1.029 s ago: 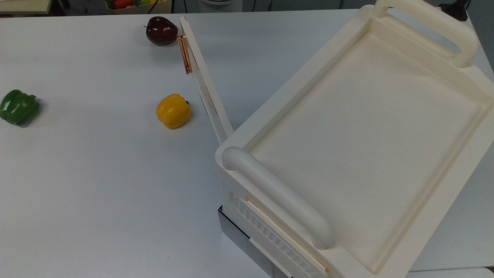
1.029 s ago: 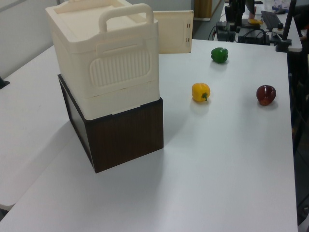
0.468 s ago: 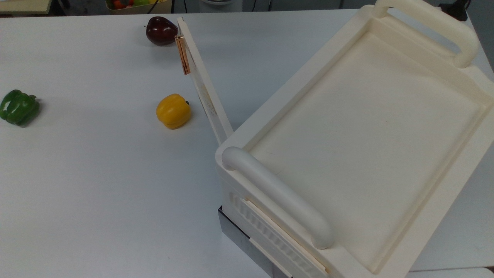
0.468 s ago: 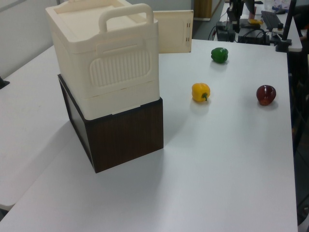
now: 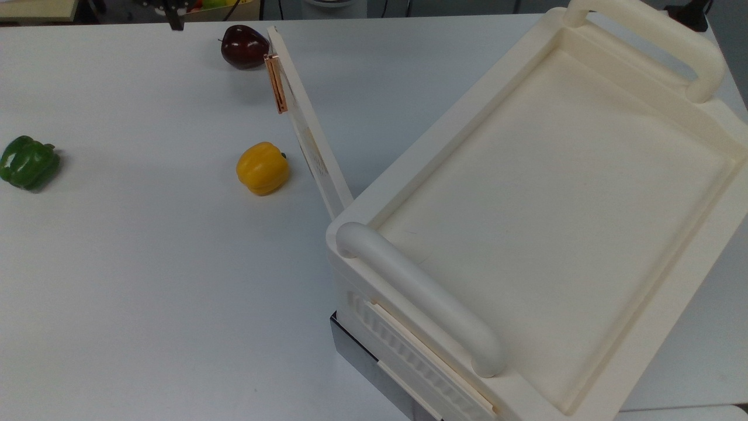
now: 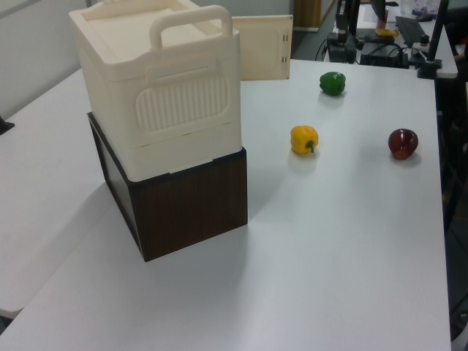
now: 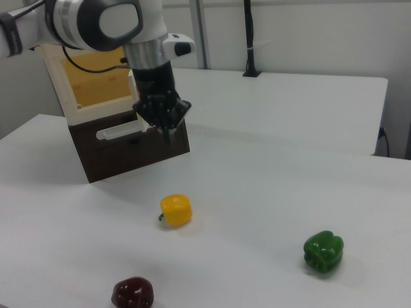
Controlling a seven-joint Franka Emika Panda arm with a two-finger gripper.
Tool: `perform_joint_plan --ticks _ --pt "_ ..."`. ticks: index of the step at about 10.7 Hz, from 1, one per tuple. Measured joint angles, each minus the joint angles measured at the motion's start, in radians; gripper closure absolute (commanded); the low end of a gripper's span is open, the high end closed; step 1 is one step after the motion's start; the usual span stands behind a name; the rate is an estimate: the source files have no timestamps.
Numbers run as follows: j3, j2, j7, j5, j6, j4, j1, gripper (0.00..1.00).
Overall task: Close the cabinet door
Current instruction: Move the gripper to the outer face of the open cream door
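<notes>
White tabletop [image 5: 146, 292] spreads under everything we see, with desks, cables and equipment along the far edge in the left view. We find the cabinet [image 5: 555, 193] filling the right half of the top view, a big cream box with a sunken tray-like top and two thick rounded handles, one at the upper right and one running down toward the bottom centre. In the left view the cabinet [image 6: 157, 88] sits in the upper left on a dark brown wooden box [image 6: 186, 208].

We see the cabinet door [image 5: 310, 131] standing open: in the top view it runs as a thin edge from the cabinet's near corner up toward the top of the frame, with its copper handle [image 5: 276, 83] close to the far end. In the left view the door [image 6: 263, 47] shows as a flat pale panel behind the cabinet, upper centre.

Near the door in the top view lie a yellow pepper [image 5: 262, 168] just beside its lower stretch, a dark red apple [image 5: 244, 47] next to the handle end, and a green pepper [image 5: 28, 162] well apart at the left edge.

In the right view the gripper [image 7: 164, 115] hangs in the upper left, in front of the cabinet's open front; it is closed
</notes>
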Motion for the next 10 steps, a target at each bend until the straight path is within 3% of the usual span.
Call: perform_joint_plan --ticks 2,7,10 --pt "0.000 0.017 -0.133 0.016 0.085 0.000 0.000 1.00" --pt "0.000 0.030 -0.394 0.174 0.359 0.001 0.000 1.00" --pt "0.004 0.050 -0.532 0.274 0.429 0.001 0.002 1.00"
